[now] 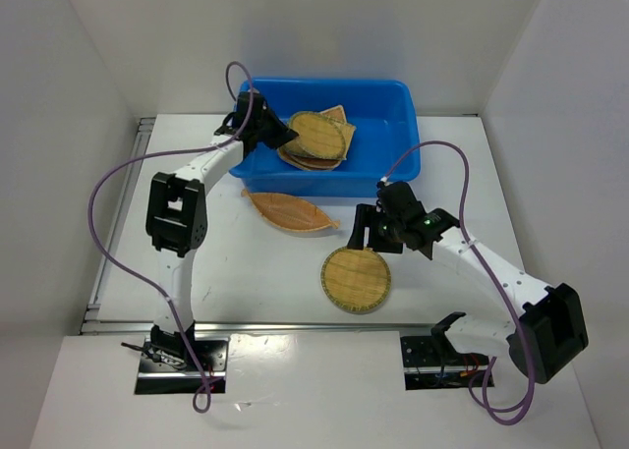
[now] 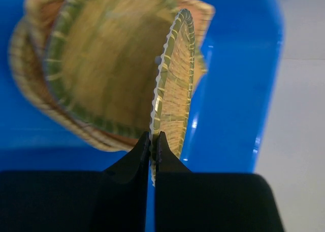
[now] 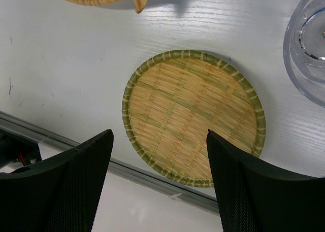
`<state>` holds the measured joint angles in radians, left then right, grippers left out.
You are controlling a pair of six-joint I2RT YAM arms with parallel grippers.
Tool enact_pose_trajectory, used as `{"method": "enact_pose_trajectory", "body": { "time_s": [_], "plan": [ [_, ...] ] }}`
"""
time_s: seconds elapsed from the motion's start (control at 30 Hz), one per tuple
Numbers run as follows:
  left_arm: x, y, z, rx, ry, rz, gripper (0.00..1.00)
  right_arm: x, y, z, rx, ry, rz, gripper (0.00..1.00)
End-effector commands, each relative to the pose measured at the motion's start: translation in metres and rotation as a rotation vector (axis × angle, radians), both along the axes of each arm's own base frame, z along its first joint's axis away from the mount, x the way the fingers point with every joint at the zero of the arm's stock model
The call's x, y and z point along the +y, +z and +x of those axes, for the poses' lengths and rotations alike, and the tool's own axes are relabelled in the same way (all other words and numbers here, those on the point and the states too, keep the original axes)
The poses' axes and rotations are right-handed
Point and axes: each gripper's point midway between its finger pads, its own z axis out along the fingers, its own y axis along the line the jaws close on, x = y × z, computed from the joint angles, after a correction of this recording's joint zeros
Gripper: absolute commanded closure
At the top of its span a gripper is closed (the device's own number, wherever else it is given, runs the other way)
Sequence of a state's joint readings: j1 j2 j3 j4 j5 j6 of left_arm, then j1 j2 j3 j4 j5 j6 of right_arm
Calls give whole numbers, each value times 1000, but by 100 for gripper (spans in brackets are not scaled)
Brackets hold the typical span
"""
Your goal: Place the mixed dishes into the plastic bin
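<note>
The white table point(image 1: 246, 272) carries the blue bin point(image 1: 324, 182), leaf-shaped tray point(image 1: 292, 213), round tray point(image 1: 357, 279) and clear cup point(image 3: 310, 44).

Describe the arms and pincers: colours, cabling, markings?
Left arm and right arm match: white links, boxy black joint housings. A purple cable loops loosely along each. Left pincer and right pincer have matte black fingers, the right's finely textured. A green light glows near the right wrist. No logos visible.

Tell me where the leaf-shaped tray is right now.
In the top view, the leaf-shaped tray lies on the table just outside the near wall of the blue bin, with the round tray to its lower right.
</note>
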<state>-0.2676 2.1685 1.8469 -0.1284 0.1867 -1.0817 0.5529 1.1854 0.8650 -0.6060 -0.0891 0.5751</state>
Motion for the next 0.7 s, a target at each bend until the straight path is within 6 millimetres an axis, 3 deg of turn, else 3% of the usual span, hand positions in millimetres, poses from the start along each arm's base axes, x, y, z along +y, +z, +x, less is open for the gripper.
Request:
{"method": "enact_pose_trajectory", "body": {
  "time_s": [0.0,0.1,0.3,0.33,0.37,0.43,0.47,0.57,0.6,0.67],
  "plan": [
    [11,21,15,-79,10,3,100,4,20,7,-75,12,24,21],
    [13,-9,14,-28,17,20,100,4,20,7,-75,12,24,21],
    [20,-39,19,0,71,36,100,5,18,7,-63,5,24,21],
    [21,-51,20,16,80,46,80,5,18,7,-63,5,24,21],
    [21,-46,22,11,84,37,66,4,13,5,-45,5,12,21],
    [20,-63,22,37,84,44,56,5,13,4,-41,11,18,21],
    [18,-61,22,30,74,36,41,5,10,5,-32,11,13,21],
    [17,-68,24,36,89,11,18,9,6,5,-4,-21,40,21],
    [18,-77,21,56,100,-4,10,20,12,2,14,-10,101,21],
    [14,-82,20,64,86,-23,3,25,11,2,22,-22,134,21]
  ]
}}
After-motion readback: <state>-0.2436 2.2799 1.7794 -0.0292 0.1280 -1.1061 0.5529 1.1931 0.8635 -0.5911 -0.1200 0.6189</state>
